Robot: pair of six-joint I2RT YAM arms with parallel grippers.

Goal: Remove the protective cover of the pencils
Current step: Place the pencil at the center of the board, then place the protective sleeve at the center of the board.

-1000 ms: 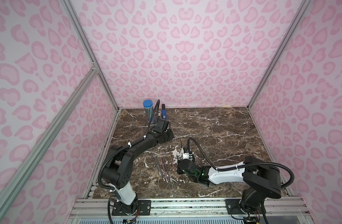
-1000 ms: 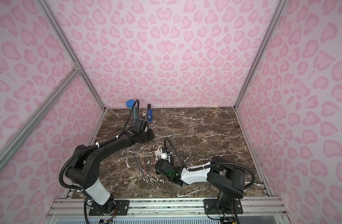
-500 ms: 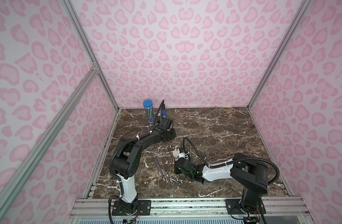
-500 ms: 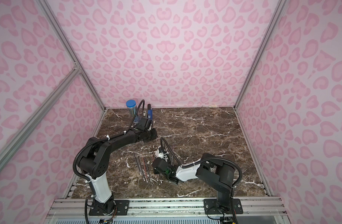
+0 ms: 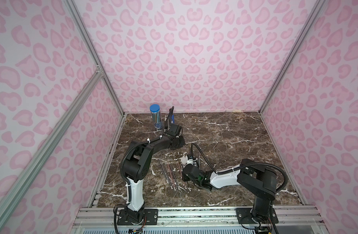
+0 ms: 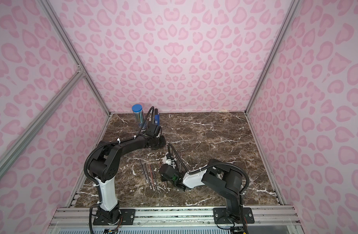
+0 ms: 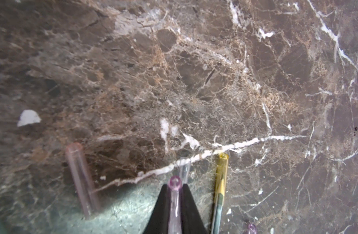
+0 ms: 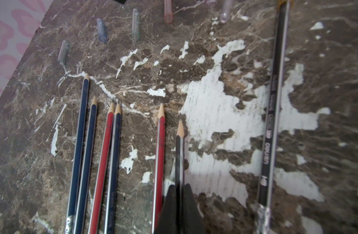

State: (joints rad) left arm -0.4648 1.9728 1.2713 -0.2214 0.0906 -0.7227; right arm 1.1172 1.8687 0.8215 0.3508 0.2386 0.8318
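Observation:
Seen from the right wrist, several loose pencils (image 8: 113,158), blue and red, lie side by side with bare sharpened tips. My right gripper (image 8: 179,185) is shut on a black pencil (image 8: 179,154) at the end of that row. Another black pencil (image 8: 273,113) lies apart. My left gripper (image 7: 174,185) is shut on a clear purple-pink protective cover (image 7: 174,184), low over the marble. Beside it the other black pencil (image 7: 218,206) wears a yellow cover (image 7: 222,170). In both top views the left gripper (image 5: 179,142) (image 6: 161,142) is behind the pencil row (image 5: 170,174) and the right gripper (image 5: 185,178) (image 6: 164,176) is at its right side.
Loose covers lie on the marble: a pink one (image 7: 80,178), a clear one (image 7: 184,168), and several more (image 8: 134,24) beyond the pencil tips. A clear blue-lidded tube (image 5: 155,118) and a blue object (image 5: 172,119) stand at the back wall. Pink walls close three sides.
The right arm has slid left, bringing its pencil up beside the row. The left arm has swung its elbow in and shifted its gripper slightly right and nearer. Both grippers stay shut.

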